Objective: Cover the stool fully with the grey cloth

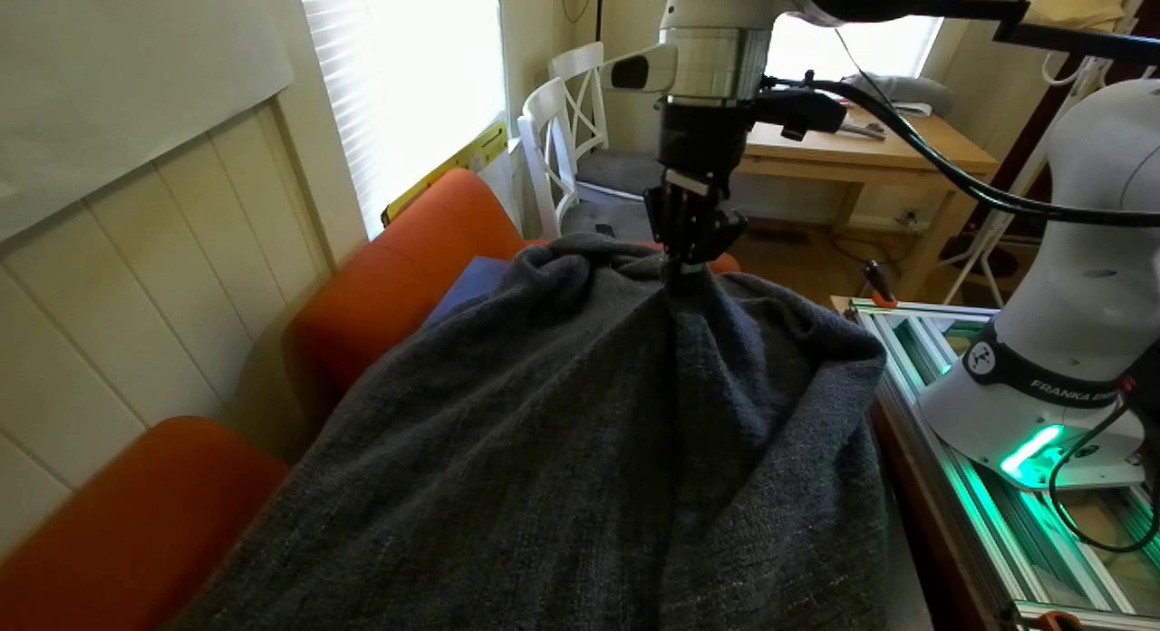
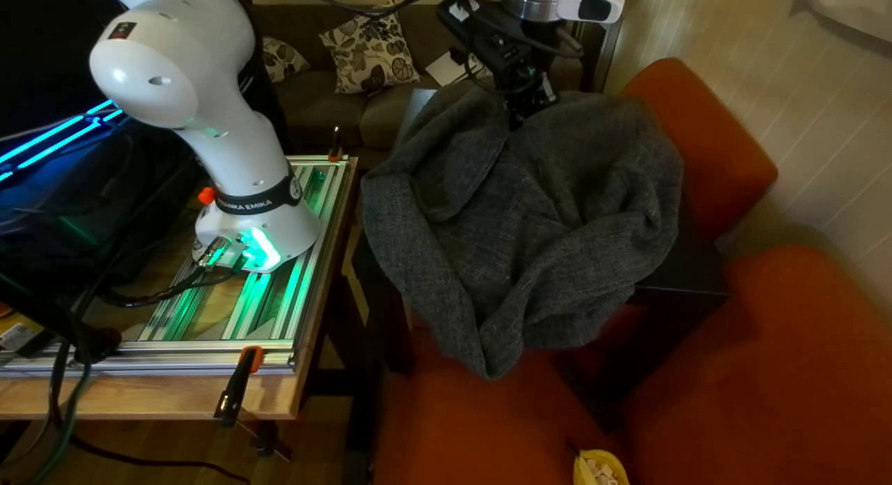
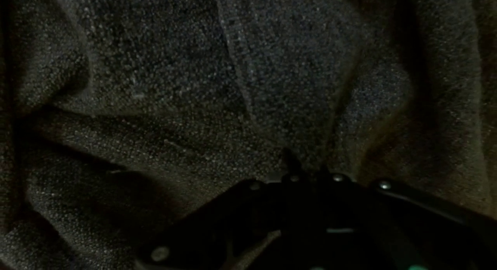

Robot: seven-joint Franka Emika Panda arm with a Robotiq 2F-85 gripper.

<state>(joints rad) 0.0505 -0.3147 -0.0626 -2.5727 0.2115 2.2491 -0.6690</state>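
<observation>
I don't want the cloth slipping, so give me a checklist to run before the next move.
1. Gripper holding the grey cloth: ok, folds gather where it pinches.
2. Cloth spread smooth: not ok, folded and bunched in all three views.
3. Black surface at the cloth's edge covered: not ok, a corner is bare in an exterior view.
4. Stool fully covered: not ok, part of it shows past the cloth.
5. Robot base clear of cloth: ok, apart in both exterior views.

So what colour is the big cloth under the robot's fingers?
Dark grey. The cloth shows best in an exterior view; the wrist view is dim.
</observation>
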